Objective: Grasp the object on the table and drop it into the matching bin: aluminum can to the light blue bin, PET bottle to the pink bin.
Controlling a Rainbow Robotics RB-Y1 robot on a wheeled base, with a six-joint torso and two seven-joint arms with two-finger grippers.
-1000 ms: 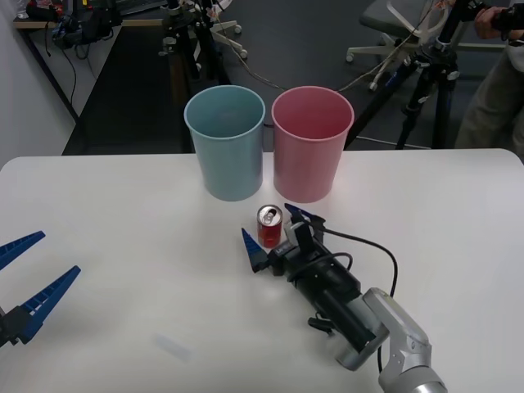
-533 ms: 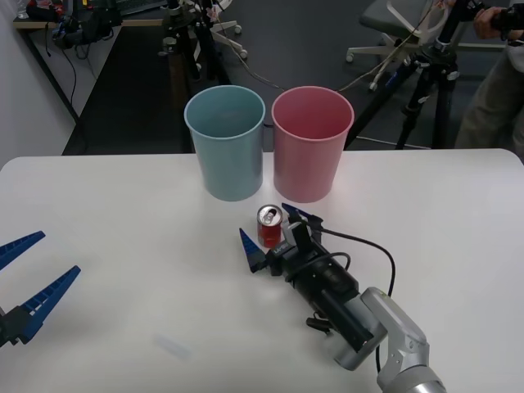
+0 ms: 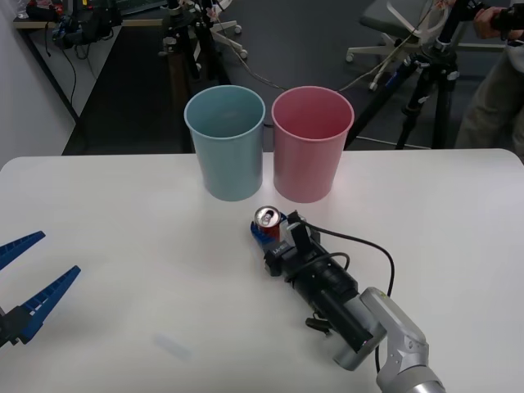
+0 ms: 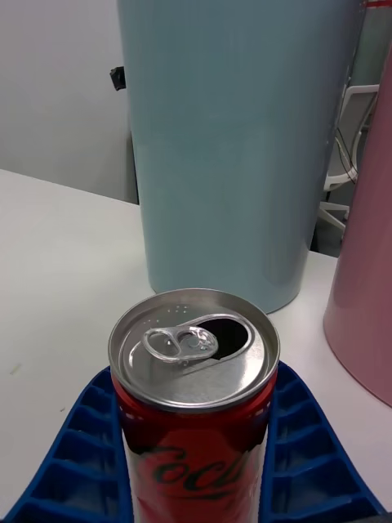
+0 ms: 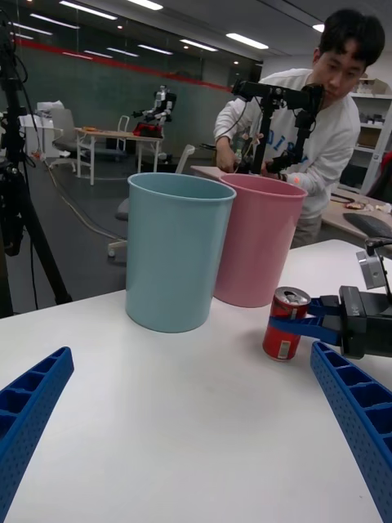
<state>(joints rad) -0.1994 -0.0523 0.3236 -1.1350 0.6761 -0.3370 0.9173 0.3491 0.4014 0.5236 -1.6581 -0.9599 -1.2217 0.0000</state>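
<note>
Front view first: the right gripper (image 3: 268, 232) is seen low over the white surface (image 3: 123, 246), just in front of the 2 bins, and its blue fingers (image 3: 260, 232) are now pressed against the aluminum can (image 3: 267, 223). 1 second ago those fingers were spread wide on either side of the can; now they have been drawn in and the gap is gone. The can is kept upright on the surface, close to the foot of the pink bin (image 3: 311, 143) and near the light blue bin (image 3: 225, 141), and it has been nudged slightly toward the light blue side.

From the right wrist, the can (image 4: 194, 400) is shown clamped between 2 ribbed fingers (image 4: 90, 458), silver top and open pull tab facing up, with the light blue bin (image 4: 237, 139) standing straight behind it.

The left gripper (image 3: 20, 282) is held at the surface's near left edge, fingers spread wide apart and holding nothing, unmoved since before.
</note>
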